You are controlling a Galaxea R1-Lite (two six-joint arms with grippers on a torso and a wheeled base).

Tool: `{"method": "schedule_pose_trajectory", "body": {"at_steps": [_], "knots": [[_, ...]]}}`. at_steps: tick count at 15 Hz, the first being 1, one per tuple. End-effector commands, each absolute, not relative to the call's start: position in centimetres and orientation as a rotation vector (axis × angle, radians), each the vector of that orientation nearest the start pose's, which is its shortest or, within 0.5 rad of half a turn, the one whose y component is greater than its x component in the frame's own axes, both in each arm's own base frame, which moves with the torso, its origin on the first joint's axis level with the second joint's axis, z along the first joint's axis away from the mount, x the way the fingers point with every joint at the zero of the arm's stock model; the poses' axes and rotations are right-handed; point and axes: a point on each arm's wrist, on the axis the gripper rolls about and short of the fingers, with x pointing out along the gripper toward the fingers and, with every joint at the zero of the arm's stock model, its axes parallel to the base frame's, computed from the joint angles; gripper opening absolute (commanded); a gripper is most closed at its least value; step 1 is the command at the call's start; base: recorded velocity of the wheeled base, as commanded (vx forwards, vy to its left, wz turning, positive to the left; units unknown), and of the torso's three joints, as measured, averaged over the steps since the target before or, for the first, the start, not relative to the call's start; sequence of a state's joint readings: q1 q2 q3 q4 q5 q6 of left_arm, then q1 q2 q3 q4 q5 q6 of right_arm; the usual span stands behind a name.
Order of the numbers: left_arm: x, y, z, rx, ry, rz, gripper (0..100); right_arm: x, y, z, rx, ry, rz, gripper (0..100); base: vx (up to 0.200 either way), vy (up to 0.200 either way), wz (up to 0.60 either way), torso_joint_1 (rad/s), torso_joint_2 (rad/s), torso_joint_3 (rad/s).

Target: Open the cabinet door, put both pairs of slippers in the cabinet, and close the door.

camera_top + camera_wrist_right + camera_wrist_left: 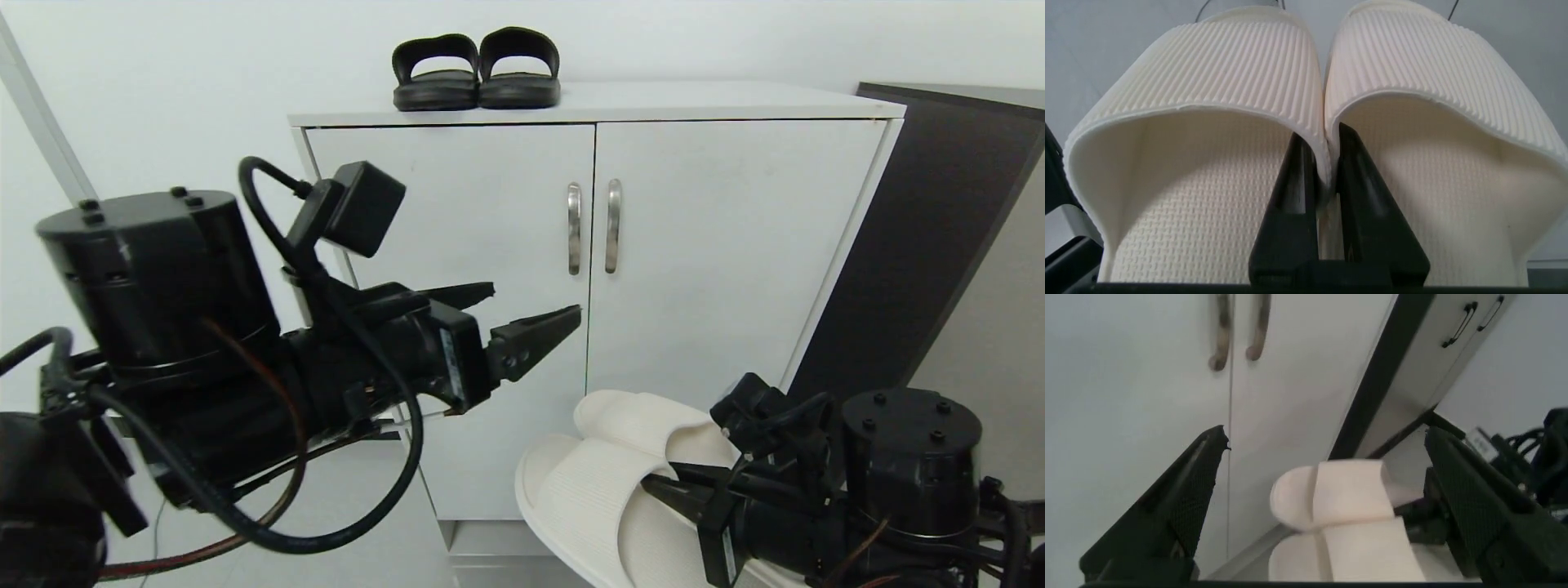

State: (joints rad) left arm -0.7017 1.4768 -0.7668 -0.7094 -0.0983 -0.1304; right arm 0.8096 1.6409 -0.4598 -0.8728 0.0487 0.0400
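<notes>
Lower right of the head view: my right gripper [657,483] is clenched on the white pair [604,482]. One finger sits inside each slipper, pinching their adjoining inner walls together, as my right wrist view confirms (gripper [1324,143], pair [1208,98]). The pair is held in front of the cabinet's lower half, toes toward the doors.

Centre left: my left gripper [535,300] is released, jaws spread wide with nothing between them, below handle height. Its far fingertip seems close to the door seam, though contact cannot be judged.

Behind: the cabinet [718,245], both doors shut, with two handles [574,229] side by side at the seam.

Top of frame: the black pair [476,73] stands on the cabinet top, left of centre.
</notes>
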Motion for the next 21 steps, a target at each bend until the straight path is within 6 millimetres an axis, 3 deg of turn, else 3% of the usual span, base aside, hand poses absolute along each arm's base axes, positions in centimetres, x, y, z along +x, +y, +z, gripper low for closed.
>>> {"method": "schedule_pose_trajectory", "body": {"at_steps": [1, 7, 13, 21], "knots": [[21.0, -19.3, 23.8, -0.119, 0.071, -0.827, 100, 17.5, 18.6, 13.4, -0.083, 0.316, 0.845, 0, 0.0, 0.0, 0.0, 0.0, 0.0, 0.0], [24.0, -24.6, 25.2, -0.115, 0.102, -0.93, 100, 17.7, 18.6, 12.7, -0.092, 0.341, 0.841, 0, 0.0, 0.0, 0.0, 0.0, 0.0, 0.0], [27.1, -24.1, 28.6, -0.307, 0.209, -1.112, 100, 17.7, 18.7, 12.5, -0.095, 0.351, 0.846, 0, 0.0, 0.0, 0.0, 0.0, 0.0, 0.0], [29.5, -25.2, 28.8, -0.348, 0.174, -0.994, 100, 17.8, 18.8, 12.1, -0.101, 0.364, 0.847, 0, 0.0, 0.0, 0.0, 0.0, 0.0, 0.0]]}}
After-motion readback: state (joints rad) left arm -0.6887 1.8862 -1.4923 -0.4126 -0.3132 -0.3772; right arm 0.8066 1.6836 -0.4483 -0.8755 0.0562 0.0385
